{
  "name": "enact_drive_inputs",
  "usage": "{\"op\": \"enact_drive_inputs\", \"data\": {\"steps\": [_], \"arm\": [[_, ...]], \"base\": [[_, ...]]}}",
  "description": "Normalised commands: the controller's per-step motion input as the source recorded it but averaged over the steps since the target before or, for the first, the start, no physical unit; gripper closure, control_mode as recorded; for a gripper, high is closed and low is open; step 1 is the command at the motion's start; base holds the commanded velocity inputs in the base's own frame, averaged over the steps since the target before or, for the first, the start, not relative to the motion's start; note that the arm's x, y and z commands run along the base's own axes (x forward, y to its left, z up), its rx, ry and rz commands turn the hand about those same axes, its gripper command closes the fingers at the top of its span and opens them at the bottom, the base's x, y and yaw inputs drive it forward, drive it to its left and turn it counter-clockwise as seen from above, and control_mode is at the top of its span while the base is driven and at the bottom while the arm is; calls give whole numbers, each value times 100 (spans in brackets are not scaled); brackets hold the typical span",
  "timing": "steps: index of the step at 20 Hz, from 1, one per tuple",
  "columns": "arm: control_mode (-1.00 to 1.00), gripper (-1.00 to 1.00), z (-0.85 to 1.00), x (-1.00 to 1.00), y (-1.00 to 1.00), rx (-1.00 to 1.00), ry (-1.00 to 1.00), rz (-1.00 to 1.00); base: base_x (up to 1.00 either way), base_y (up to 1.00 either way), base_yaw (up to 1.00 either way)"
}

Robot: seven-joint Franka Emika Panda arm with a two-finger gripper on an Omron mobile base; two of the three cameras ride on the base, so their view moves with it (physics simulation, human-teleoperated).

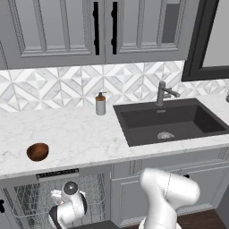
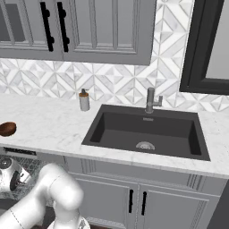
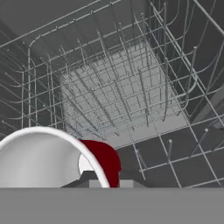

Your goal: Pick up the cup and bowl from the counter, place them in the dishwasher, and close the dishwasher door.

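Note:
The red cup point(image 3: 106, 160), white at the rim and inside, lies against my gripper point(image 3: 108, 177) at the bottom left of the hand view. The gripper is shut on the cup's wall. Beyond the cup, the grey wire rack point(image 3: 118, 96) of the dishwasher point(image 1: 57, 173) spreads out below. In the base views my hand point(image 1: 68, 202) hangs low in front of the open dishwasher, just under the counter point(image 1: 85, 134). The dark brown bowl point(image 1: 37, 151) sits upright on the counter's left end, above the dishwasher, also seen as the bowl point(image 2: 7, 129). The dishwasher door is out of view.
A dark sink point(image 1: 172, 123) with a grey faucet point(image 1: 163, 93) is set into the counter to the right. A grey soap dispenser point(image 1: 101, 104) stands by the backsplash. Grey cabinets hang above and run below the sink. Upright rack tines point(image 3: 144, 92) stand around the hand.

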Motion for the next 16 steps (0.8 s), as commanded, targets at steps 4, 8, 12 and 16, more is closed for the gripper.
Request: {"op": "enact_drive_inputs", "data": {"steps": [4, 8, 12, 16], "arm": [[-100, -100, -13, -48, 30, -3, 0, 3], [-100, -100, 0, -93, 41, -8, 0, 3], [-100, -100, 12, -100, 58, -6, 20, 1], [-100, -100, 63, -100, 43, -7, -1, 0]], "base": [[0, 0, 0], [0, 0, 0], [0, 0, 0], [0, 0, 0]]}}
